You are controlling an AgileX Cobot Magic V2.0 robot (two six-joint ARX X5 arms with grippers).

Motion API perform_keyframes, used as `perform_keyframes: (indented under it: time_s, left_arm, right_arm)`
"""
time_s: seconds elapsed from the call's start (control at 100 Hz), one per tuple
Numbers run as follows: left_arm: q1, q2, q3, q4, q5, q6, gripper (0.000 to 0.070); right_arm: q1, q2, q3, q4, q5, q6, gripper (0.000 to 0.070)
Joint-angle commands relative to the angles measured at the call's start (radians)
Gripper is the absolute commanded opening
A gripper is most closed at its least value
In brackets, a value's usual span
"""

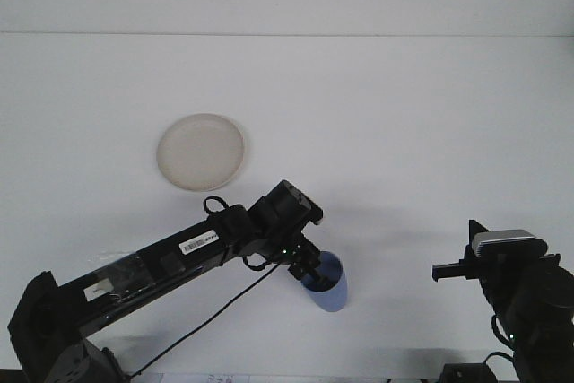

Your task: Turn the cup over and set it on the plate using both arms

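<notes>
A blue cup (329, 284) stands on the white table near the front centre, leaning slightly with its mouth partly hidden. My left gripper (309, 268) reaches down over the cup's left rim, its dark fingers at the mouth; they are clamped on the rim. A round cream plate (201, 151) lies flat on the table at the back left, with nothing on it. My right gripper (446, 269) stays raised at the front right, well apart from the cup, pointing left with nothing in it.
The left arm (161, 259) stretches diagonally from the front left corner toward the cup. A black cable hangs below it. The table's back edge (287, 35) runs across the top of the view.
</notes>
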Motion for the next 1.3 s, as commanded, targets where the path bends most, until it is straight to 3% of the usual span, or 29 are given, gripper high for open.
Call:
perform_keyframes:
  time_s: [0.0,0.25,0.35,0.74,1.18,1.23,1.29]
  left_arm:
    - [0.002,0.019,0.064,-0.024,-0.041,0.008,0.0008]
    - [0.141,0.018,0.313,-0.204,-0.324,0.08,0.0008]
    - [0.243,0.018,0.377,-0.199,-0.397,0.086,0.0008]
    - [0.647,0.098,0.392,-0.179,-0.402,0.056,0.0009]
    - [0.713,0.238,0.392,-0.18,-0.402,0.061,0.002]
    - [0.713,0.244,0.392,-0.18,-0.402,0.061,0.0061]
    - [0.713,0.247,0.392,-0.181,-0.402,0.061,0.0203]
  right_arm:
    - [0.002,0.005,0.007,0.003,0.0,0.009,0.0]
    - [0.002,0.005,0.007,0.003,0.0,0.009,0.0]
    - [0.002,0.005,0.007,0.003,0.0,0.009,0.0]
    - [0.002,0.005,0.007,0.003,0.0,0.009,0.0]
    - [0.002,0.005,0.007,0.003,0.0,0.01,0.0]
    - [0.002,0.005,0.007,0.003,0.0,0.01,0.0]
    - [0.002,0.005,0.007,0.003,0.0,0.01,0.0]
